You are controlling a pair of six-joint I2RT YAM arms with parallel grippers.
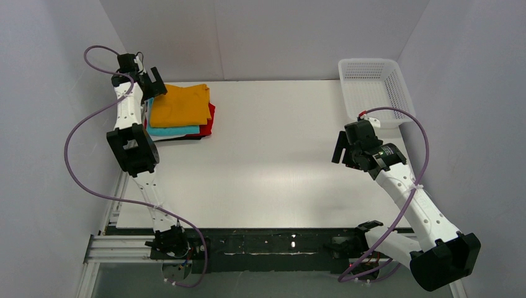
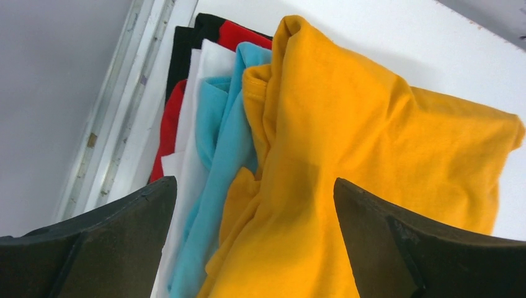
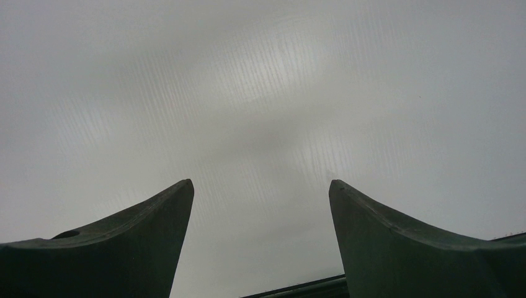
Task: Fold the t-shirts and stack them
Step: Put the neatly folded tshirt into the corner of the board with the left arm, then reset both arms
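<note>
Top external: mustard shirt [image 1: 180, 105] atop turquoise shirt [image 1: 178, 131], long axis left-right

basket [image 1: 376, 88]: white mesh plastic, far-right corner | table [image 1: 273, 161]: white | walls [image 1: 273, 37]: pale grey

Our left arm [image 1: 131, 112] and right arm [image 1: 414, 191] were white-linked with bulky black joint housings. A lilac cable [image 1: 66, 155] looped along each, and our fingers [image 2: 93, 248] were black, broad and curved.
</note>
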